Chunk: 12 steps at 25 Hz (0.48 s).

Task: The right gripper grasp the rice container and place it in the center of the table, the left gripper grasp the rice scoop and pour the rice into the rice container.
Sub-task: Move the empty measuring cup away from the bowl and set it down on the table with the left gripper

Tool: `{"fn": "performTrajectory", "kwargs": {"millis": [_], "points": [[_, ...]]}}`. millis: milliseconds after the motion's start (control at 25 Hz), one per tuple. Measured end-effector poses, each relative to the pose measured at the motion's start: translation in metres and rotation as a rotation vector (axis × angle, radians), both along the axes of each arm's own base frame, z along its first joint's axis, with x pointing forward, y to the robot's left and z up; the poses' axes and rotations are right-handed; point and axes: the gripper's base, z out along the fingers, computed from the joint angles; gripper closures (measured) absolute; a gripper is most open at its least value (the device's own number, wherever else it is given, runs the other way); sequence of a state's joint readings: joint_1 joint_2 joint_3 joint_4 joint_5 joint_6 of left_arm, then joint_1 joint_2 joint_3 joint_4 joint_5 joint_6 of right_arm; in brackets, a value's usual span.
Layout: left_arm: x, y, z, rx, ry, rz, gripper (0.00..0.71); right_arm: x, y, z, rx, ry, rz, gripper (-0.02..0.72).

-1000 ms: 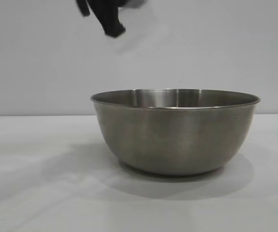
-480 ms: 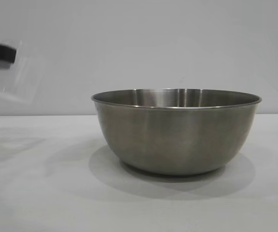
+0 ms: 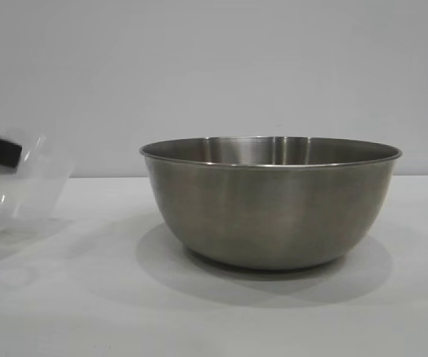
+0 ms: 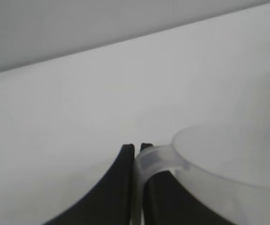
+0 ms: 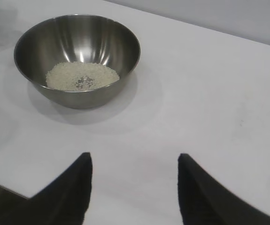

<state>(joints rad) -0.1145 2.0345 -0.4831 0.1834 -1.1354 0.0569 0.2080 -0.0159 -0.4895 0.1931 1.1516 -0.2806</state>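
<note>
Clamped tight on the handle of the rice scoop (image 4: 228,154): left fingers (image 4: 120,187), out at nine o'clock of the rice container (image 3: 273,208), well apart from it. Tilted, clear, apparently empty, hanging just over the counter (image 3: 87,312), perhaps brushing it. Reads as the set-down after the pour.

To do it well:
- Roll the wrist level first, so the base meets the counter flat rather than on an edge.
- Ease down slowly; light plastic like this probably skids or tips.
- Let go only once the base sits square.
- Back away along the line of the handle, without hooking it.
- Stay clear of the steel rim at three o'clock.

Farther in, sitting about centre on the counter: rice container, upright, with rice (image 5: 81,76) pooled in the bottom as a pale patch. Spread apart and grasping nothing: right fingers (image 5: 73,192), with the container off at eleven o'clock from them and nothing between. Best left there.

Hard to make out:
- Cut off at the exterior view's edge: most of the left arm and the near side of the scoop.
- Cannot tell whether the base already touches the counter.
- Cannot rule out stray grains inside the scoop.
- Hidden from the side by the steel wall: the rice itself, visible only in the right wrist view.
</note>
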Motion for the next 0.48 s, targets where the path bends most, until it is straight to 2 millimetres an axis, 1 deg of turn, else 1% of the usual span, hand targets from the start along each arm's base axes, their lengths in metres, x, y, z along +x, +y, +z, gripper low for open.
{"fn": "performTrajectory", "kwargs": {"millis": [80,200,240,280,320,440,480], "points": [[-0.001,0.000,-0.005,-0.001,0.019,0.001,0.710,0.000,0.000,0.000,0.000,0.000,0.000,0.320],[-0.001,0.000,-0.008,-0.002,0.029,0.005,0.710,0.000,0.000,0.000,0.000,0.000,0.000,0.320],[-0.001,0.000,-0.008,-0.002,0.029,0.006,0.678,0.000,0.000,0.000,0.000,0.000,0.000,0.320],[-0.002,0.001,-0.008,-0.002,0.031,0.006,0.662,0.000,0.000,0.000,0.000,0.000,0.000,0.320],[-0.003,0.001,-0.009,-0.002,0.034,0.006,0.605,0.000,0.000,0.000,0.000,0.000,0.000,0.320],[-0.009,0.002,-0.011,0.001,0.057,0.008,0.499,0.000,0.000,0.000,0.000,0.000,0.000,0.320],[-0.012,0.002,-0.012,0.002,0.066,0.008,0.506,0.000,0.000,0.000,0.000,0.000,0.000,0.320]]}}
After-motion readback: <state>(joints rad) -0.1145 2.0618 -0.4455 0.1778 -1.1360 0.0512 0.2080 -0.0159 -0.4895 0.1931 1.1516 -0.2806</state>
